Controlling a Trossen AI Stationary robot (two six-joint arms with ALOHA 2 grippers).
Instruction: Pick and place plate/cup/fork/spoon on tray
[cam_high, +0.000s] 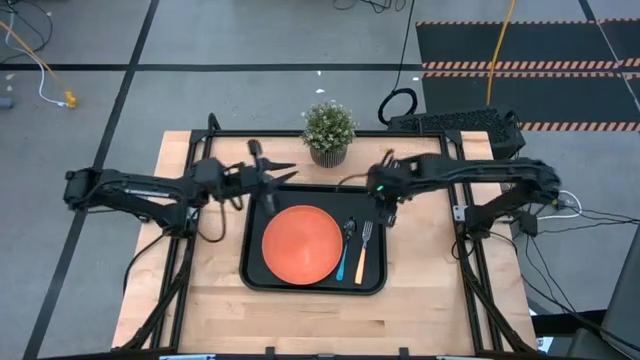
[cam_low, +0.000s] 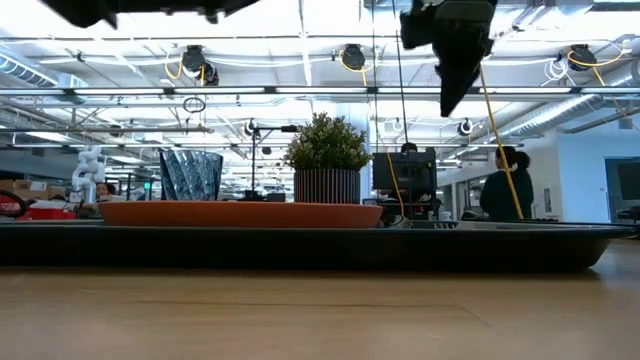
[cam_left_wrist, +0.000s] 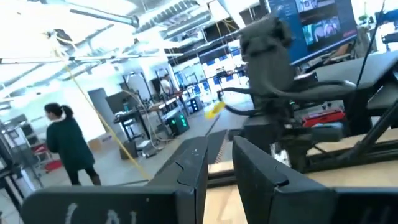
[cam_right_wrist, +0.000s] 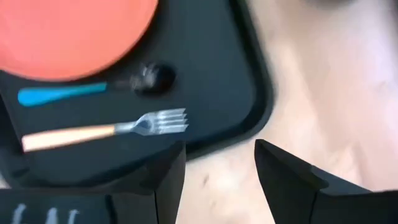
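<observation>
From above, the black tray lies on the wooden table with the orange plate on it. The blue-handled spoon and the orange-handled fork lie side by side just beside the plate. The right gripper hangs just past the fork's tines, over the tray's far corner. The left gripper points across the tray's other far corner, fingers spread apart and holding nothing. A potted plant stands beyond the tray, between the two grippers.

At table height, the grey cup stands on the tray behind the plate, with the plant further back. The right gripper hangs above the tray, clear of everything. A person stands in the room beyond.

The left wrist view shows its fingers parted, nothing between them.

The right wrist view shows its fingers apart and empty; just ahead of them lie the fork, spoon and plate.
</observation>
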